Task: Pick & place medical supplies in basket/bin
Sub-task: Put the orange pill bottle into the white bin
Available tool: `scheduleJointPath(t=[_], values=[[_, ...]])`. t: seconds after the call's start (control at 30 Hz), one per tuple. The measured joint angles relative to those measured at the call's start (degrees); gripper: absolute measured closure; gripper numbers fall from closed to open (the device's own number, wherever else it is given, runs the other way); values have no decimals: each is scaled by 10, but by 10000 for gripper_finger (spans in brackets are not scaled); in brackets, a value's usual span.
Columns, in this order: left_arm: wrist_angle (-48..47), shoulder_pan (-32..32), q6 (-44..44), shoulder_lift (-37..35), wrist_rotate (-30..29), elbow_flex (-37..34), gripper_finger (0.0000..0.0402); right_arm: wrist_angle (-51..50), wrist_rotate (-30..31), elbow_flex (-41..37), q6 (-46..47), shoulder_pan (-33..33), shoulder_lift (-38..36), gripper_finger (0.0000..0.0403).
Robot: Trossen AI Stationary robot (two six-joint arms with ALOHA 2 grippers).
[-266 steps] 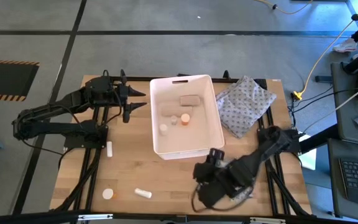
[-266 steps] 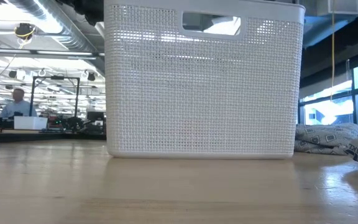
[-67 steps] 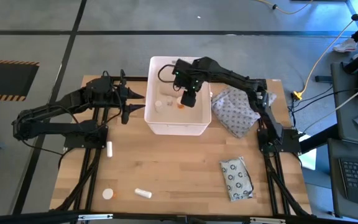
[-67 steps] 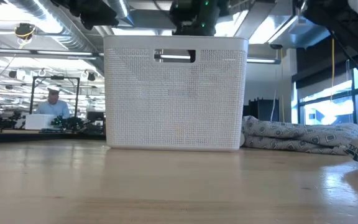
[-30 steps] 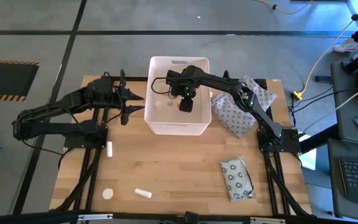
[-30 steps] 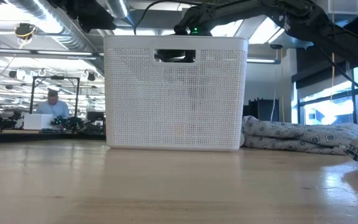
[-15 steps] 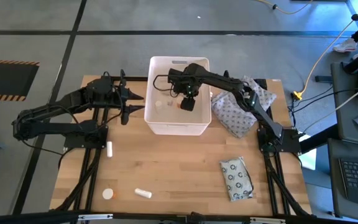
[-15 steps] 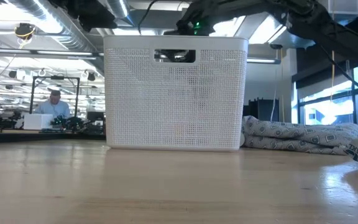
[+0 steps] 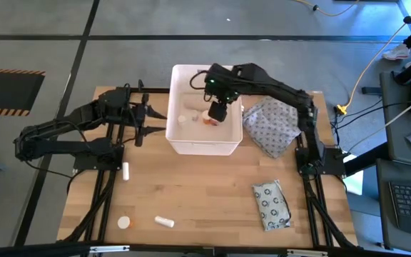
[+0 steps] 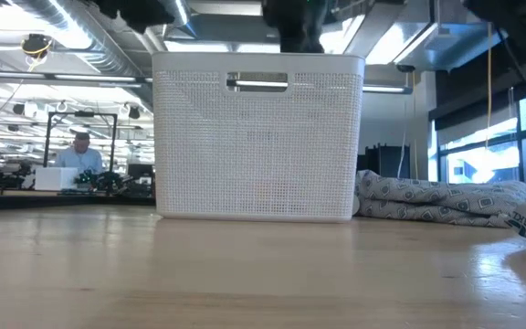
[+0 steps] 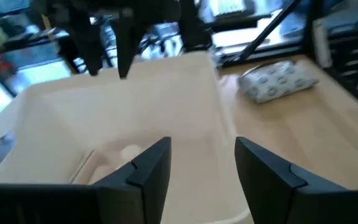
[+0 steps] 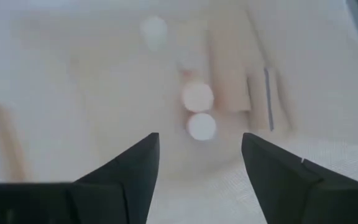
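Observation:
The white tub (image 9: 191, 147) stands at the far middle of the table, its mesh wall (image 10: 254, 137) filling the low view. Inside lie small white bottles (image 9: 183, 119), a white-capped orange vial (image 9: 210, 121) and a tan box (image 12: 229, 68). My right gripper (image 9: 217, 111) hangs open above the tub's inside, pointing down at two round caps (image 12: 197, 97). My left gripper (image 9: 143, 118) waits open just left of the tub, looking over its wall (image 11: 104, 106). A flat grey ring-printed packet (image 9: 271, 205) lies on the near right of the table.
The grey dotted cloth bundle (image 9: 273, 125) lies against the tub's right side. Three small bottles lie on the near left of the table: one white (image 9: 125, 170), one white-capped (image 9: 123, 223), one white on its side (image 9: 164, 222). Bare wood spreads across the near middle.
My right gripper has moved from over the near side of the table to above the tub, and the arm has swung with it. The tub and the things in it have moved farther back on the table.

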Motion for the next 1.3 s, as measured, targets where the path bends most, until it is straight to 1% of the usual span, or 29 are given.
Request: scheduleJointPath(t=[0.1,0.27,0.37,0.47,0.57,0.63,0.73,0.87,0.97,1.07,1.13,1.3], values=[[-2,0,7,0,39,0,229,2,0,-2,0,32,-35,173],[6,-17,47,6,109,0,217,-1,-1,-32,15,94,-86,173],[11,-35,49,8,111,0,207,9,-2,-66,33,133,-129,173],[10,-51,58,16,107,0,199,34,11,-127,61,173,-182,173],[11,-68,58,21,107,0,197,90,47,-228,91,212,-246,173],[11,-81,61,25,107,0,198,143,56,-306,106,232,-298,173],[11,-107,88,31,107,0,198,223,61,-427,117,262,-369,173],[11,-144,103,51,106,0,199,354,40,-594,102,306,-451,173],[15,-170,103,74,104,0,201,493,6,-725,90,339,-510,173],[33,-197,103,99,97,0,201,638,-7,-846,70,367,-558,173],[45,-214,100,115,78,0,201,723,-8,-915,56,375,-588,173],[67,-255,53,157,-22,0,201,844,-6,-1049,74,376,-647,173]])
